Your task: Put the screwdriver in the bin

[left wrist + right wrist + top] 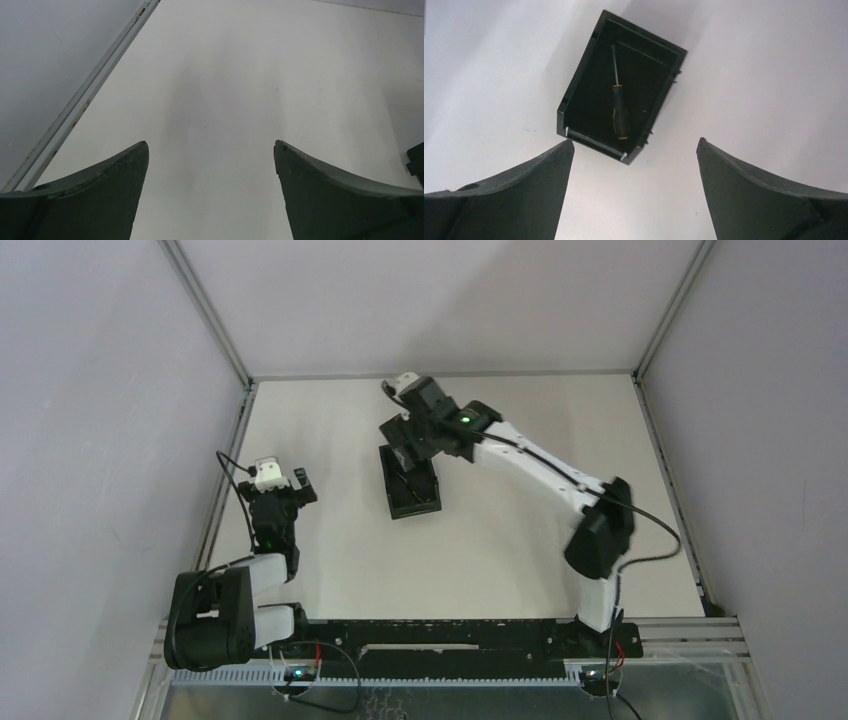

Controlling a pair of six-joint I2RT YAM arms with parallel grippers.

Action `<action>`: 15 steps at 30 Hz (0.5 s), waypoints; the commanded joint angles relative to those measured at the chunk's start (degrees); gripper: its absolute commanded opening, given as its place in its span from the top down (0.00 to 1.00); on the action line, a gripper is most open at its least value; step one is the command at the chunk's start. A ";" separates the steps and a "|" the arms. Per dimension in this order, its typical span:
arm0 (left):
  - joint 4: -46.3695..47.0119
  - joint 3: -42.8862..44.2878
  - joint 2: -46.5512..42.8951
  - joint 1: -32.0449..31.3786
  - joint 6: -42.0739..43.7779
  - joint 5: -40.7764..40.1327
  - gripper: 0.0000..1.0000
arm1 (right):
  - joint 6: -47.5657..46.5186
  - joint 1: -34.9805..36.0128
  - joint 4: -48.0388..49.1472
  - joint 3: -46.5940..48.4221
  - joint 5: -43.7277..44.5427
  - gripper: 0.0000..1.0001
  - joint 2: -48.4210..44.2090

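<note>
The black bin (431,506) stands mid-table; in the right wrist view its wall (576,92) shows clearly. The screwdriver (619,107), with a thin shaft and a dark handle with orange-yellow trim, lies flat inside the bin. My right gripper (635,142) is open and empty, hovering above the bin's far end (408,435). My left gripper (211,145) is open and empty over bare table at the left (298,483). In the top view the screwdriver is hard to make out in the bin's dark interior.
White table (520,560) enclosed by grey walls. A metal frame rail (80,102) runs along the table's left edge beside the left gripper. Both arm bases and cables sit along the near edge (450,635).
</note>
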 commanded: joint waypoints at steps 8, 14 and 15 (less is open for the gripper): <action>2.22 2.93 -0.01 -0.38 0.73 -0.56 0.00 | 5.42 -15.48 21.54 -35.78 -2.29 0.00 -31.59; 2.22 2.93 -0.01 -0.34 0.73 -0.57 0.00 | 7.83 -28.87 32.49 -56.89 -6.52 0.00 -46.44; 2.22 2.92 -0.02 -0.34 0.72 -0.60 0.00 | 8.10 -30.04 34.99 -61.54 -5.56 0.00 -48.71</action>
